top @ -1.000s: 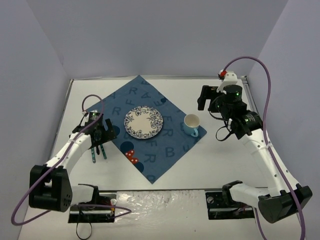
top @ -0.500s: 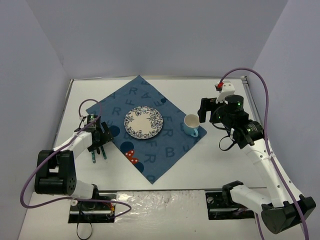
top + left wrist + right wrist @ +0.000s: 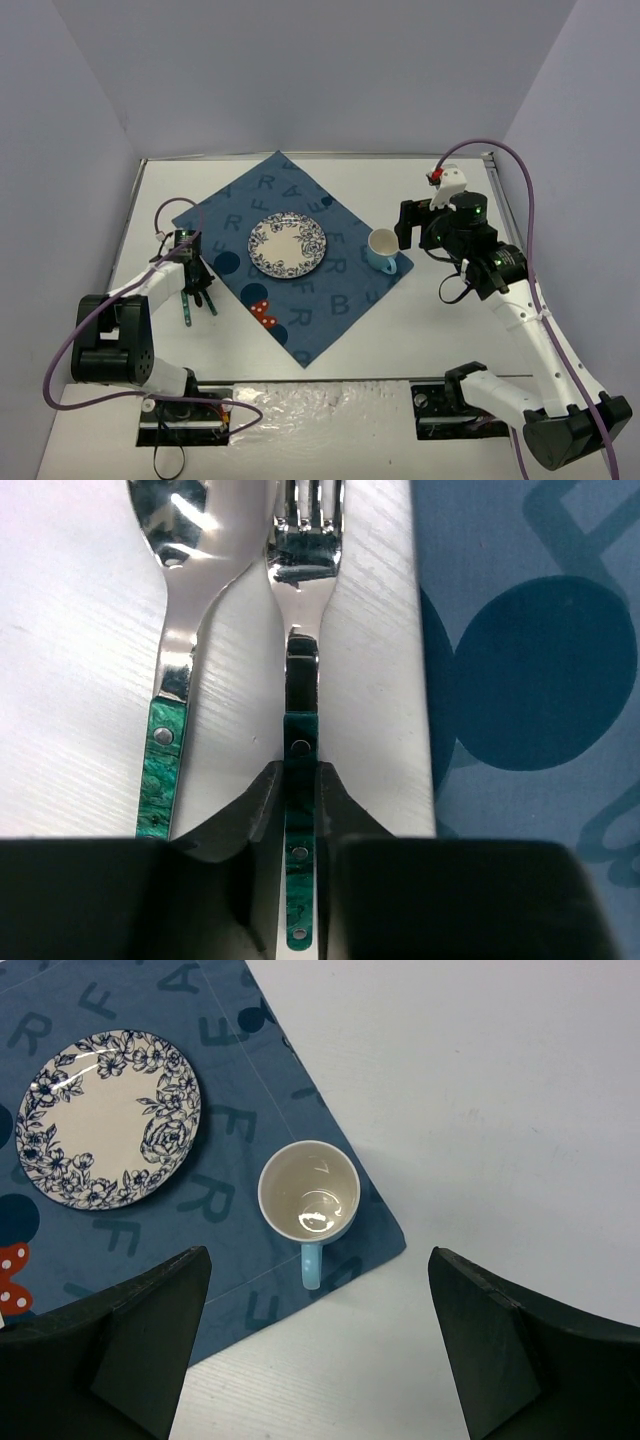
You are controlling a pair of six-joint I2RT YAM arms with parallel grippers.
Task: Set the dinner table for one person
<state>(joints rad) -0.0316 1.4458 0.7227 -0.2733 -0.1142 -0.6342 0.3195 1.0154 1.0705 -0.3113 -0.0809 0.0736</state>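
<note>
On the white dinner table [image 3: 440,320] lies a dark blue letter-printed cloth [image 3: 300,300]. It carries a blue-flowered plate [image 3: 287,243] and a light blue cup [image 3: 383,247] at its right corner. A green-handled fork [image 3: 300,630] and spoon [image 3: 180,610] lie side by side on the table just left of the cloth. My left gripper [image 3: 300,780] is low over them, its fingers pressed against the fork's handle. In the top view the left gripper [image 3: 197,280] sits over the utensils. My right gripper [image 3: 318,1260] hangs open above the cup [image 3: 309,1190], with nothing between its fingers.
Grey walls close in the table on the left, back and right. Both arm bases stand at the near edge. A purple cable [image 3: 520,170] loops over the right arm. The plate [image 3: 108,1118] lies left of the cup on the cloth [image 3: 230,1140].
My left gripper has come down over the utensils and closed from wide open onto the fork's handle. The right arm has swung a little left, toward the cup.
</note>
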